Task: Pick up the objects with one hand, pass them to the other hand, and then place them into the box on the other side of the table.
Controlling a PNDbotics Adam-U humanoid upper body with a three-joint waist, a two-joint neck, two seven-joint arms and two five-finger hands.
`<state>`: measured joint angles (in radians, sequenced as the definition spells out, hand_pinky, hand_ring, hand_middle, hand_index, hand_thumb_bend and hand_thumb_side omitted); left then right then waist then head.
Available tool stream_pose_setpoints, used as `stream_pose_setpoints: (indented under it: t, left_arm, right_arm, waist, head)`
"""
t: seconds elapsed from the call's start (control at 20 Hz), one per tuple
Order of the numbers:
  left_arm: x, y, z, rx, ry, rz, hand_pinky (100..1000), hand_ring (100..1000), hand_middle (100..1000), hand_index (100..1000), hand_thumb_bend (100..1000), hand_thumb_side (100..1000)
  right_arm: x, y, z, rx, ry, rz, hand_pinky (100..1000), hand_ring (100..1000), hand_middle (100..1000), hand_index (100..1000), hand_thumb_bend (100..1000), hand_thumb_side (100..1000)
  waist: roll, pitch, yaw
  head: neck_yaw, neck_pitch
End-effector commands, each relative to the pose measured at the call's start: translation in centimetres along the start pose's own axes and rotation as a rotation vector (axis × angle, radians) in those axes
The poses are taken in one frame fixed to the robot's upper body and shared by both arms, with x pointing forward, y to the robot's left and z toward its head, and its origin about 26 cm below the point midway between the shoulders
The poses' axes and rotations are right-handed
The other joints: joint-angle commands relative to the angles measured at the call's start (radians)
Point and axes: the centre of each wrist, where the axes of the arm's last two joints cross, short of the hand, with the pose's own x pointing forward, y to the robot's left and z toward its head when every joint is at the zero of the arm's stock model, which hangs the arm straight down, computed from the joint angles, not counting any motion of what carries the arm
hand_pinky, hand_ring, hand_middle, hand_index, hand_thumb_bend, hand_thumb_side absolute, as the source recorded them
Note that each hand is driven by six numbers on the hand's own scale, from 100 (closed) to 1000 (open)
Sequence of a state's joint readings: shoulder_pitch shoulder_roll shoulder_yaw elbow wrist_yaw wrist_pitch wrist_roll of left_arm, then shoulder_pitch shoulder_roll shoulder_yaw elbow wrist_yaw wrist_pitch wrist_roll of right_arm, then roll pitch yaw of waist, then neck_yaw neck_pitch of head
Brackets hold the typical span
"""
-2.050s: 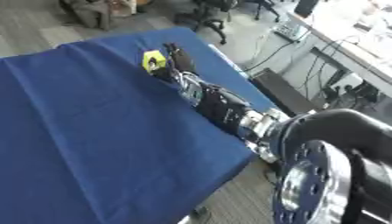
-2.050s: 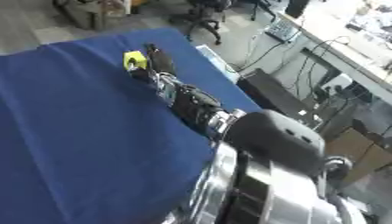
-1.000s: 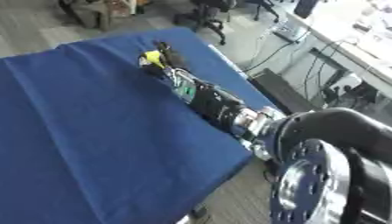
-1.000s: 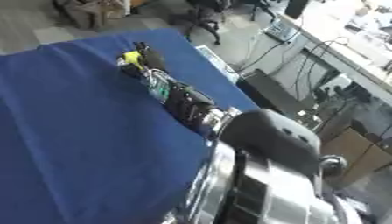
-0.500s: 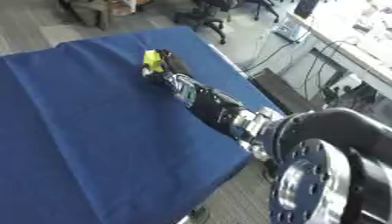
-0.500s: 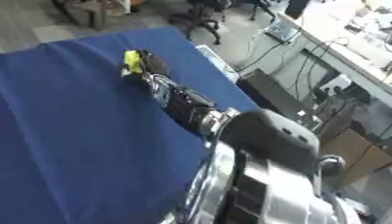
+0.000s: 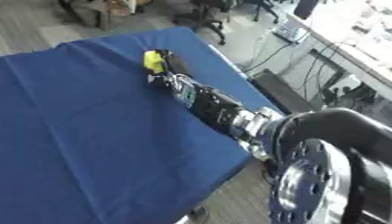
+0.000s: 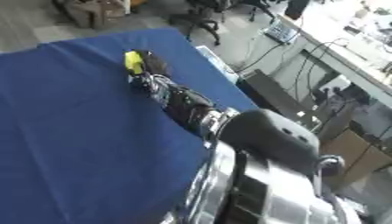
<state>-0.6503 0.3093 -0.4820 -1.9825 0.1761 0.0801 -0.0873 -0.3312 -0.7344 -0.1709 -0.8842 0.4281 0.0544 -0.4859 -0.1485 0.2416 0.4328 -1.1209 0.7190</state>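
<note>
A small yellow object point(image 7: 155, 61) shows at the far right part of the blue-clothed table point(image 7: 76, 131). My right arm stretches along the table's right side to it. My right hand point(image 7: 174, 65) lies against the object's right side with its dark fingers curled round it. The object stands narrow and upright in the hand. Whether it touches the cloth or is held above it I cannot tell. No box shows on the table, and my left hand shows in neither view.
The table's right edge point(image 7: 229, 65) runs just beside my forearm. Beyond it are grey floor, cables and a desk point(image 8: 337, 48). Office chairs point(image 8: 203, 17) and brown cartons point(image 8: 92, 13) stand past the far edge. Bare blue cloth spreads to the left.
The yellow object has turned in my right hand, from a wide shape with a dark middle to a narrow upright one. The hand has come down towards the table top.
</note>
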Motion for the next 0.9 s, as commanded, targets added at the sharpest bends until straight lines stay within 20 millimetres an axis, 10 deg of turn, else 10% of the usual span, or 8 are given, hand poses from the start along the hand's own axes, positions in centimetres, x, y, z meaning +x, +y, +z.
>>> stream_pose_setpoints:
  t: [0.05, 0.65, 0.9]
  left_arm:
    - [0.6, 0.2, -0.1, -0.008, -0.015, -0.024, 818, 617, 626, 811, 972, 638]
    - [0.2, 0.0, 0.4, 0.012, 0.014, -0.001, 818, 617, 627, 811, 974, 637]
    - [-0.8, -0.3, 1.7, 0.073, 0.094, 0.041, 817, 613, 624, 810, 971, 638]
  right_arm:
    - [1.2, -2.2, -1.4, -0.145, -0.073, -0.022, 531, 430, 396, 457, 100, 176]
    - [6.4, -4.4, -1.5, -0.283, -0.285, -0.224, 481, 369, 280, 343, 100, 305]
    - [14.2, -5.6, 1.7, -0.246, -0.606, -0.375, 499, 382, 296, 355, 100, 279]
  waist:
    - [0.007, -0.015, -0.003]
    - [0.015, -0.032, -0.025]
    - [0.038, -0.062, -0.081]
  head:
    - [-0.002, -0.006]
    - [0.017, -0.003]
    - [0.226, -0.009]
